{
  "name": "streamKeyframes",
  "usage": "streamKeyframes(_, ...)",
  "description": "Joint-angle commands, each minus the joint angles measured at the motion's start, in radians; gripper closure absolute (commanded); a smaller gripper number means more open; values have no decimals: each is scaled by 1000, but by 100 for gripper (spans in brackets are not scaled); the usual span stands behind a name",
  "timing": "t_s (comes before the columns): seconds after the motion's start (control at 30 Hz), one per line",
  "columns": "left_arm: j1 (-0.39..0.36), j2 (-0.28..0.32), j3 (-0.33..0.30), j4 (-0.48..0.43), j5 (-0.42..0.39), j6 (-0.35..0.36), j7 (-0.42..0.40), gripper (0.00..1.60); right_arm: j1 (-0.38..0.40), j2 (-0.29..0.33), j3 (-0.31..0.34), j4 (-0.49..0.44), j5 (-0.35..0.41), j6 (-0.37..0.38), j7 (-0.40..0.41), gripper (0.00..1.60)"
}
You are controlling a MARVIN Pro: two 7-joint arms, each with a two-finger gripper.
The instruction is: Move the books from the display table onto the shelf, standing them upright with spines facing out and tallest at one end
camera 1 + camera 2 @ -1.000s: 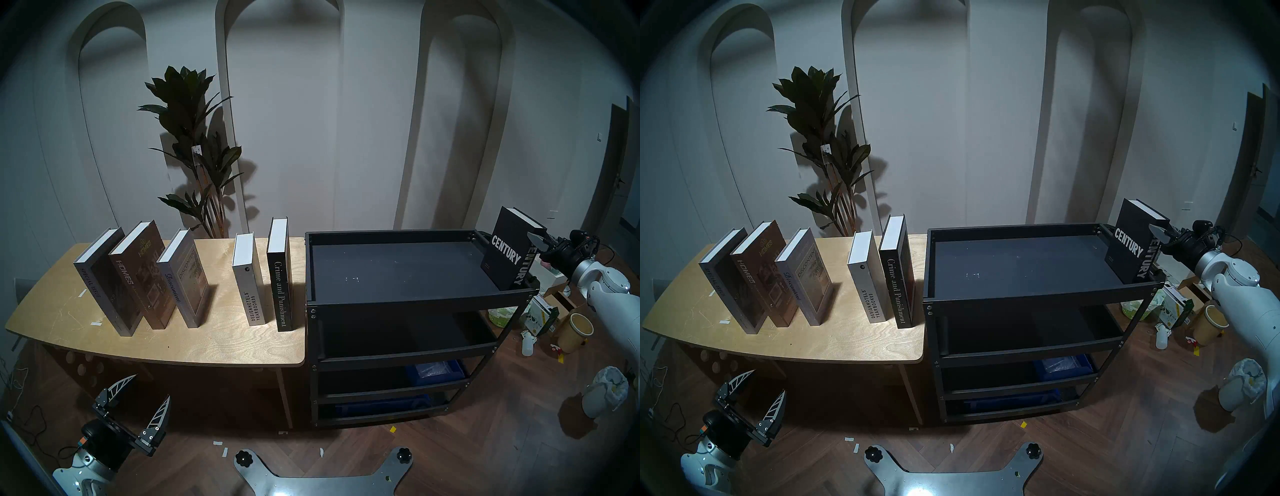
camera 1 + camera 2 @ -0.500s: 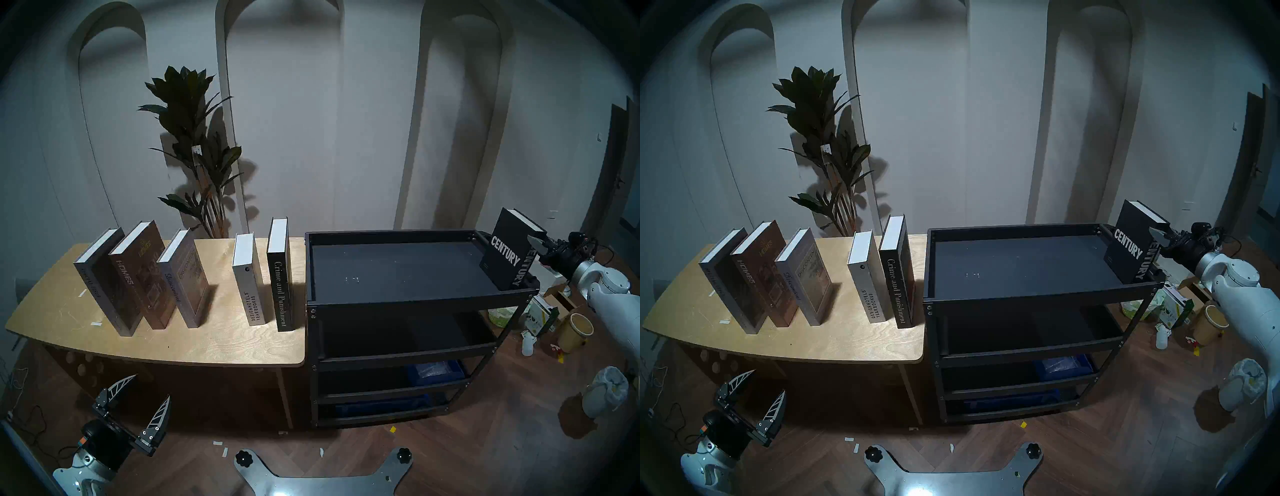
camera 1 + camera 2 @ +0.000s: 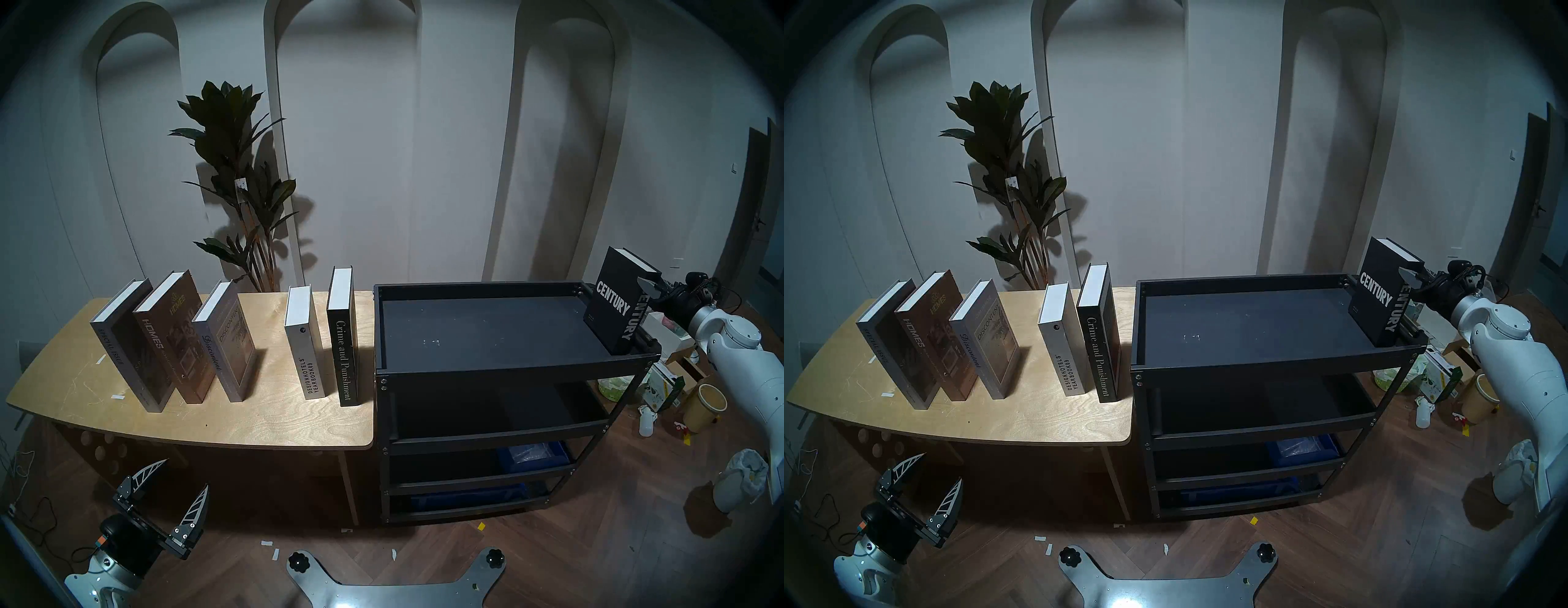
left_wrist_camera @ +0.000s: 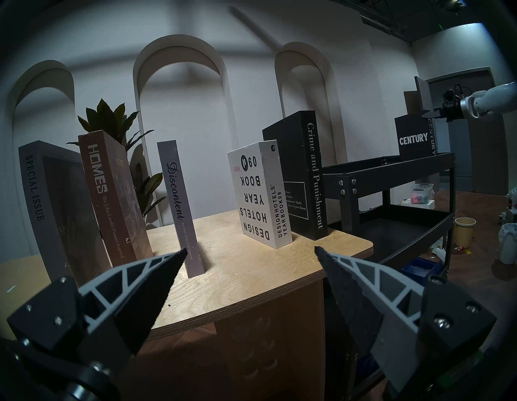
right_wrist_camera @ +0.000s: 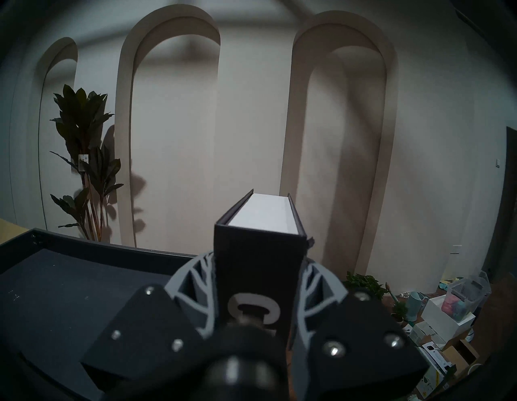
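Five books stand on the plywood display table: Special Issue, Homes, Discontent, Design Hotels Yearbook and Crime and Punishment stand upright. The black Century book is upright at the right end of the black shelf's top tray, spine toward me. My right gripper is shut on its spine end, and the fingers clamp both covers. My left gripper hangs open and empty, low in front of the table's left part.
A tall potted plant stands behind the table. Blue bins sit on the shelf's lower tiers. Right of the shelf the floor holds a paper cup, boxes and a white bin.
My right gripper has carried the Century book a little to the left, further over the tray's right end. The left arm and the table books have not moved.
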Motion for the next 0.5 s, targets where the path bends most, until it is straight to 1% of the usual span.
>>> streamKeyframes(0.0,-1,2,1,-14,0,-1,-3,0,100,-31,-21,59,-44,-5,36,160)
streamKeyframes(0.13,-1,2,1,-14,0,-1,-2,0,113,-39,-30,108,-65,-10,64,160)
streamKeyframes(0.27,-1,2,1,-14,0,-1,-2,0,109,-33,-37,123,-78,-15,84,160)
streamKeyframes(0.3,-1,2,1,-15,0,0,-2,0,105,-33,-37,125,-78,-19,87,155)
streamKeyframes(0.33,-1,2,1,-15,0,0,-2,0,99,-32,-34,122,-75,-20,81,155)
streamKeyframes(0.37,-1,2,1,-15,0,0,-2,0,97,-32,-33,123,-74,-22,83,91)
streamKeyframes(0.4,-1,2,1,-15,0,0,-2,0,97,-32,-32,126,-74,-24,86,40)
streamKeyframes(0.43,-1,2,1,-15,0,0,-2,0,97,-32,-32,126,-74,-24,86,40)
streamKeyframes(0.47,-1,2,1,-15,0,0,-2,0,92,-31,-29,126,-73,-28,83,31)
